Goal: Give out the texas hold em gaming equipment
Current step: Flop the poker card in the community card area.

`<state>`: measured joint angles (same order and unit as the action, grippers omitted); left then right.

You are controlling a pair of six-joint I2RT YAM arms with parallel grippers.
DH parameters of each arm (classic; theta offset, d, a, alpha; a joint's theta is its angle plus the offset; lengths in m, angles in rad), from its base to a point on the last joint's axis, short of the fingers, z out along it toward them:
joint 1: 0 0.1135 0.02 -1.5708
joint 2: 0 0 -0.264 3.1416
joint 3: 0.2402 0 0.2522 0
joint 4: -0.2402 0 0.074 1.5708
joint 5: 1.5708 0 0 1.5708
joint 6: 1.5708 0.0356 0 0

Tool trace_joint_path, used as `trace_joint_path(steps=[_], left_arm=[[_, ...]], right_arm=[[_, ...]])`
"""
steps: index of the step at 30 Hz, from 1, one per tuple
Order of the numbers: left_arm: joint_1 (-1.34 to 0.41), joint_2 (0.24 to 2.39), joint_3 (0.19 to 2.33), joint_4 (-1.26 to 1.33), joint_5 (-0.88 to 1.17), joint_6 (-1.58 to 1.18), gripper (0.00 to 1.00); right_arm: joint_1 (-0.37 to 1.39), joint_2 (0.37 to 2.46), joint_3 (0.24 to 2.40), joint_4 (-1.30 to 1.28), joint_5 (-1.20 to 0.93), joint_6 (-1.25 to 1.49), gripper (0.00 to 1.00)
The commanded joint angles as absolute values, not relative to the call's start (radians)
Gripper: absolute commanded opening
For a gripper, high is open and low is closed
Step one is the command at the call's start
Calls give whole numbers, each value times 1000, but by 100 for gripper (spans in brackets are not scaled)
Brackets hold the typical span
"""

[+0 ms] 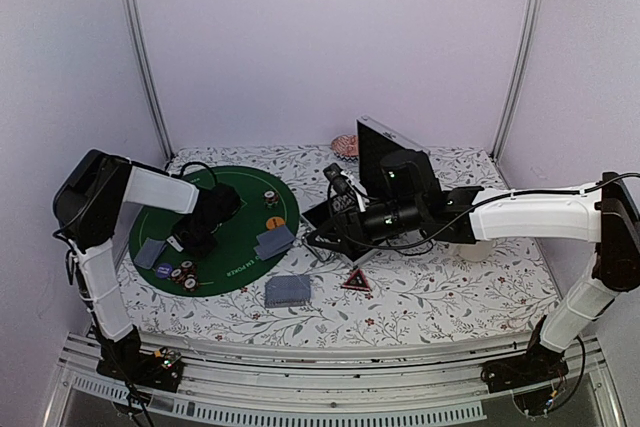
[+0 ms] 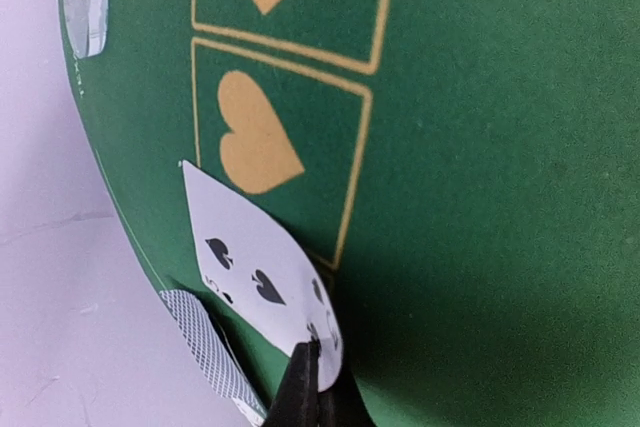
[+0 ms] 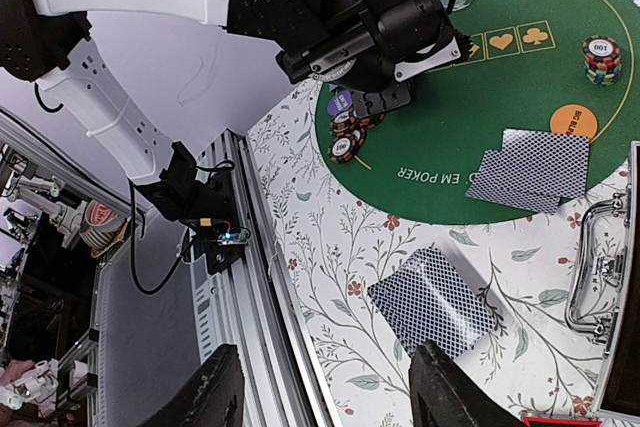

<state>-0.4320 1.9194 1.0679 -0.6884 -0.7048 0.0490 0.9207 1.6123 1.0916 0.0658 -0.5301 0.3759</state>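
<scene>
My left gripper [image 2: 315, 352] is shut on the edge of a face-up spade playing card [image 2: 255, 257], held low over the green poker mat [image 2: 480, 197]. A face-down card [image 2: 205, 357] lies just beside it at the mat's rim. From above, the left gripper [image 1: 185, 242] sits over the mat's left side, near loose poker chips [image 1: 180, 274]. My right gripper [image 3: 330, 397] is open and holds nothing, hovering above the tablecloth near the face-down deck [image 3: 435, 299]. Two face-down cards [image 3: 530, 169], a chip stack [image 3: 600, 59] and the orange button [image 3: 573, 122] rest on the mat.
The open silver case [image 1: 385, 152] stands behind the right arm, its handle [image 3: 600, 267] near the deck. A red triangle [image 1: 356, 280] lies on the floral cloth. A cream mug [image 1: 482, 250] sits under the right forearm. The table's metal front rail [image 3: 260, 277] runs close by.
</scene>
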Motion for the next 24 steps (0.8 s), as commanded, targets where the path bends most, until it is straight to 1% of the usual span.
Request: trace_joint_path(steps=[1,11,24], left_arm=[[-439,1952,1071,-766,-630,2,0],[-423,1957,1053,-759,-658,20,0],[-424,1933,1032,-807,-629,-8,0]], right_arm=[[919,1600,1099,53,-535,360,58],[920,1595,1097,41,-533,360,58],[920,1600,1104,40,-535,358,59]])
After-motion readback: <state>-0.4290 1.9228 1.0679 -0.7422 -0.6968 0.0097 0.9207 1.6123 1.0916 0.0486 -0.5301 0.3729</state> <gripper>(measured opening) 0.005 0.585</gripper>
